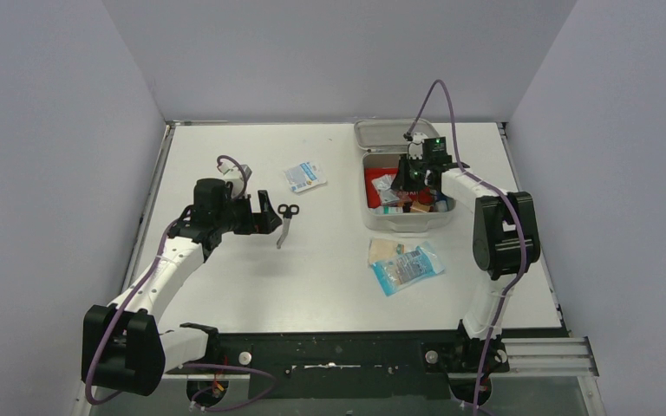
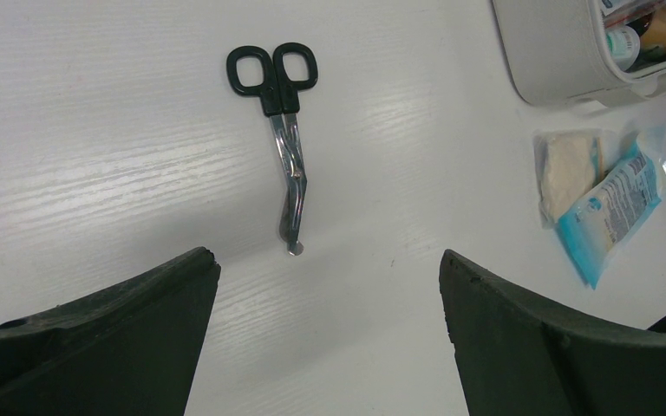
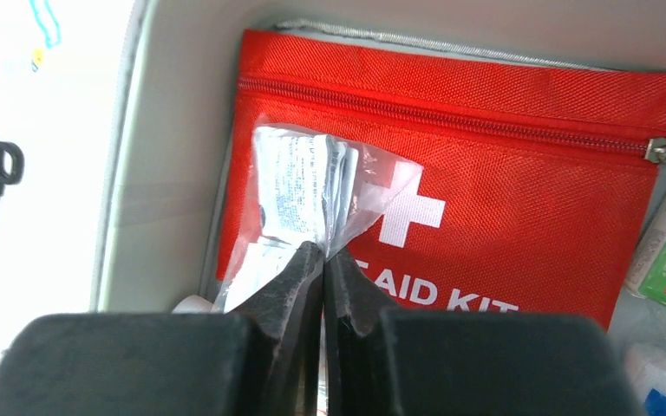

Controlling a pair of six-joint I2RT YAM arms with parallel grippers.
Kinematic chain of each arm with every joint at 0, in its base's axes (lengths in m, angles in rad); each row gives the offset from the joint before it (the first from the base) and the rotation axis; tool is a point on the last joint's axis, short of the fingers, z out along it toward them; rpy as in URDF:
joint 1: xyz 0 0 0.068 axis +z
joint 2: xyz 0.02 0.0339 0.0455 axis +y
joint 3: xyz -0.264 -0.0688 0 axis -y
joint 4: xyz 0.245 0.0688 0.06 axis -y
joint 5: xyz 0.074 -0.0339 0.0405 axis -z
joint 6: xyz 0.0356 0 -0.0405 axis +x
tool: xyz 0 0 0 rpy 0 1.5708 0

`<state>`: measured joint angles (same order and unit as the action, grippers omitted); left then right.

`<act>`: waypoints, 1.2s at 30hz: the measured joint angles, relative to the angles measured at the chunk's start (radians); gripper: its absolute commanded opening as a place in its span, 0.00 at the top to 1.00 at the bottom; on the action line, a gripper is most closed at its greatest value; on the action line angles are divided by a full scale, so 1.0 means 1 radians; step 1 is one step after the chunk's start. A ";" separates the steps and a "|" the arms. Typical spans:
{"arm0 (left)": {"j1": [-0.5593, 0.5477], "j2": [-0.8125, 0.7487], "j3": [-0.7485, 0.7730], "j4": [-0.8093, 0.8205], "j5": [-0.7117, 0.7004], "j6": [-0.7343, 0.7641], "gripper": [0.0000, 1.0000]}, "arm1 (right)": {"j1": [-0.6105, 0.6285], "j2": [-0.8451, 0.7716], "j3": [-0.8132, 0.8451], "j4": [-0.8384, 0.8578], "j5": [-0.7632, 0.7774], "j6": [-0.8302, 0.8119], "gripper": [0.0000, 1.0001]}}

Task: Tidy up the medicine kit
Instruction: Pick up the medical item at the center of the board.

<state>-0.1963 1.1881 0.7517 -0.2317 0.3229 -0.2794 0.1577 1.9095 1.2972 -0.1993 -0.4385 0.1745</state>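
The medicine kit (image 1: 380,221) is a pale grey box with its lid open at the back right of the table; its corner shows in the left wrist view (image 2: 555,61). Inside lies a red first aid pouch (image 3: 520,156) among other small items. My right gripper (image 3: 323,253) is over the box, shut on a clear plastic packet (image 3: 303,186) held above the pouch. My left gripper (image 2: 329,269) is open and empty, just left of black-handled scissors (image 2: 284,147) lying on the table.
A blue-and-white packet (image 1: 304,176) lies behind the scissors (image 1: 285,222). A beige gauze pack (image 1: 383,250) and a blue wipes packet (image 1: 409,268) lie in front of the box, also in the left wrist view (image 2: 616,204).
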 measured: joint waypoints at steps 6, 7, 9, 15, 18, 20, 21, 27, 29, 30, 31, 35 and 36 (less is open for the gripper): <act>0.000 0.000 0.000 0.000 0.004 0.000 0.03 | 0.000 -0.048 -0.056 0.114 0.010 0.076 0.97; 0.000 0.000 0.000 0.000 0.004 0.000 0.03 | 0.000 -0.051 -0.070 0.142 0.009 0.093 0.97; 0.001 0.000 0.000 0.000 0.004 0.000 0.03 | 0.000 -0.053 -0.102 0.209 0.005 0.135 0.97; 0.002 0.000 0.000 0.000 0.003 0.000 0.03 | 0.000 -0.050 -0.157 0.348 -0.018 0.226 0.98; 0.002 0.000 0.000 0.000 0.003 0.000 0.02 | 0.001 -0.043 -0.157 0.407 -0.026 0.247 0.98; 0.002 0.000 0.000 0.000 0.003 0.000 0.03 | 0.001 -0.032 -0.157 0.447 -0.033 0.258 0.98; 0.002 0.000 0.000 0.000 0.003 0.000 0.03 | 0.001 -0.027 -0.157 0.456 -0.036 0.261 0.98; 0.002 0.000 0.000 0.000 0.003 0.000 0.03 | 0.001 0.017 -0.161 0.484 -0.054 0.264 0.90; 0.002 0.000 0.000 0.000 0.003 0.000 0.03 | 0.001 0.026 -0.161 0.484 -0.059 0.265 0.78; 0.002 0.000 0.000 0.000 0.003 0.000 0.03 | 0.001 0.028 -0.160 0.482 -0.060 0.267 0.73; 0.002 0.000 0.000 0.000 0.003 0.000 0.03 | 0.001 0.032 -0.157 0.476 -0.065 0.263 0.66; 0.002 0.000 0.000 0.000 0.003 0.002 0.03 | 0.001 0.031 -0.147 0.428 -0.062 0.249 0.46; 0.002 0.000 0.000 -0.001 0.003 0.003 0.03 | 0.001 0.029 -0.140 0.403 -0.053 0.242 0.45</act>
<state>-0.1940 1.1877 0.7517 -0.2325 0.3264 -0.2768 0.1585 1.9385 1.1572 0.2039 -0.4919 0.4164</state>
